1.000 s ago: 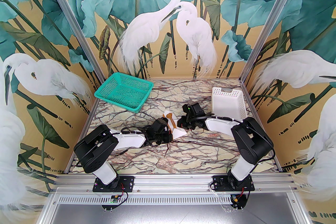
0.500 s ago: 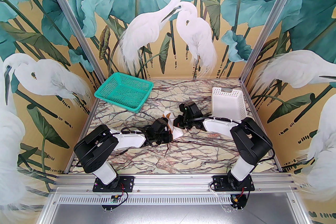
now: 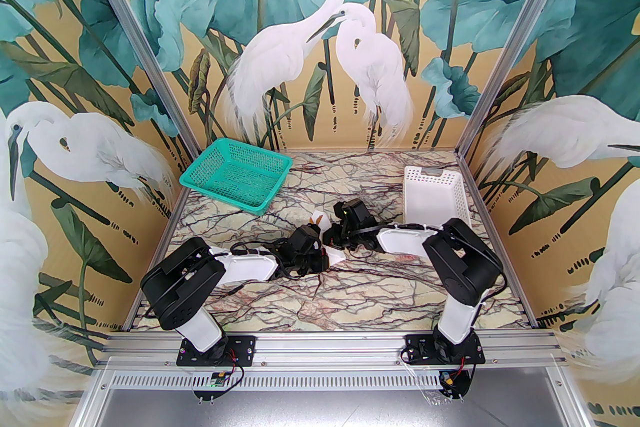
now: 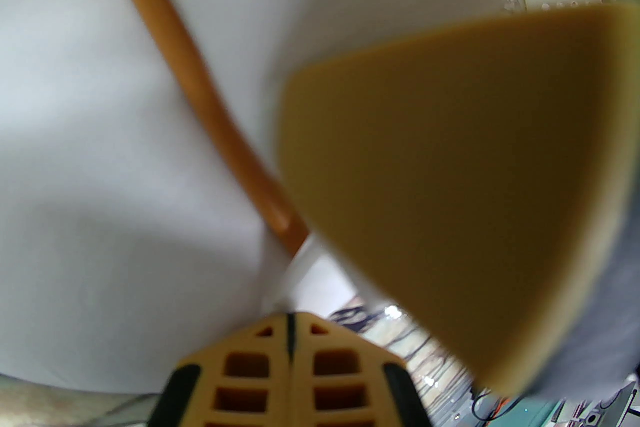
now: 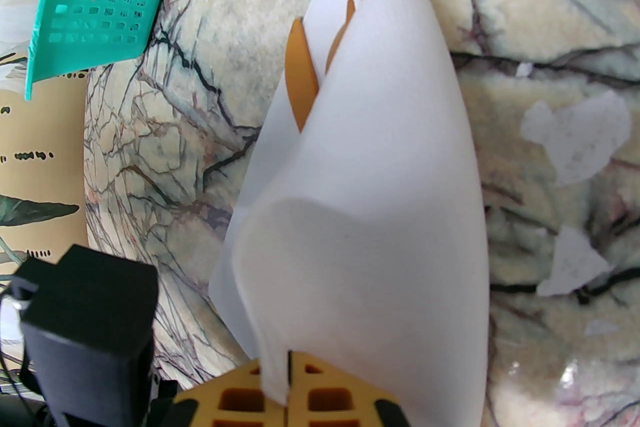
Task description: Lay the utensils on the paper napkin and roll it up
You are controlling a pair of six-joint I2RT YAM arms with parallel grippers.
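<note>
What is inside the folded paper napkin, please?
Orange-brown utensils: their tips show at the open far end of the paper napkin. The rest of them is covered by the fold.

On the marble-patterned table (image 3: 350, 305), the left arm (image 3: 250, 265) and right arm (image 3: 405, 237) meet near the centre over a white paper napkin (image 3: 335, 256), folded, with orange-brown wooden utensils (image 3: 317, 218) poking from its far end. There are 2 baskets: a teal plastic mesh basket (image 3: 235, 174) at the far-left corner and a white perforated plastic basket (image 3: 435, 197) by the right edge.

Egret-and-lotus mural (image 3: 320, 39) is covering the walls (image 3: 75, 64) up top. Veiny marble tabletop (image 3: 350, 305) is sitting lower center, looking evenly lit.
</note>
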